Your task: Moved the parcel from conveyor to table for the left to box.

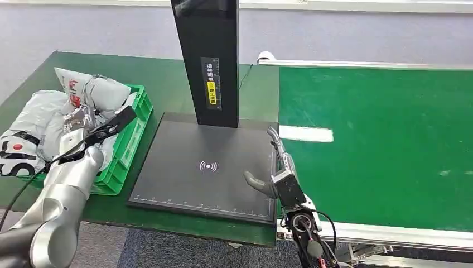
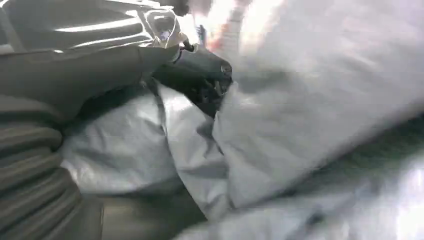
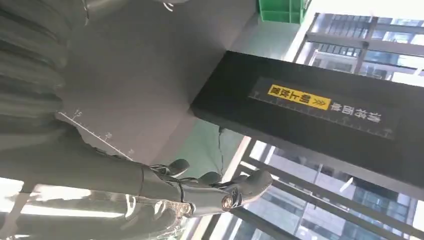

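Left hand point(image 1: 103, 134) — I log it over the green crate point(image 1: 134, 120) at the bench's left edge, its dark fingers in among the parcels inside. In the left wrist view, dark fingers point(image 2: 202, 75) press into folds of grey plastic wrap; the picture is blurred, so I cannot tell whether the hand has hold of the wrap or merely lies against it.

Right hand point(image 1: 276, 167) — I log it at the right edge of the black scanner pad point(image 1: 189, 167), beside the seam between bench and conveyor. Fingers extended and apart, thumb out toward the pad's middle, nothing in it. The right wrist view confirms: fingertips point(image 3: 250, 185) spread, nothing between them.

Parcels point(image 1: 50, 120) — grey and white bagged parcels heaped in the green crate, piled above its rim and spilling over its far left side; one white parcel with red print sits uppermost, toward the bench's back left corner.

Scanner pad — flat on the green bench point(image 1: 167, 78), near its front edge, just beside the crate; white wireless mark at centre, ruler ticks along its front edge.

Black post point(image 1: 206, 56) — upright from the pad's rear edge, yellow label on its face.

Conveyor point(image 1: 379, 139) — green belt adjoining the bench's right side; a white patch lies on it near the bench.
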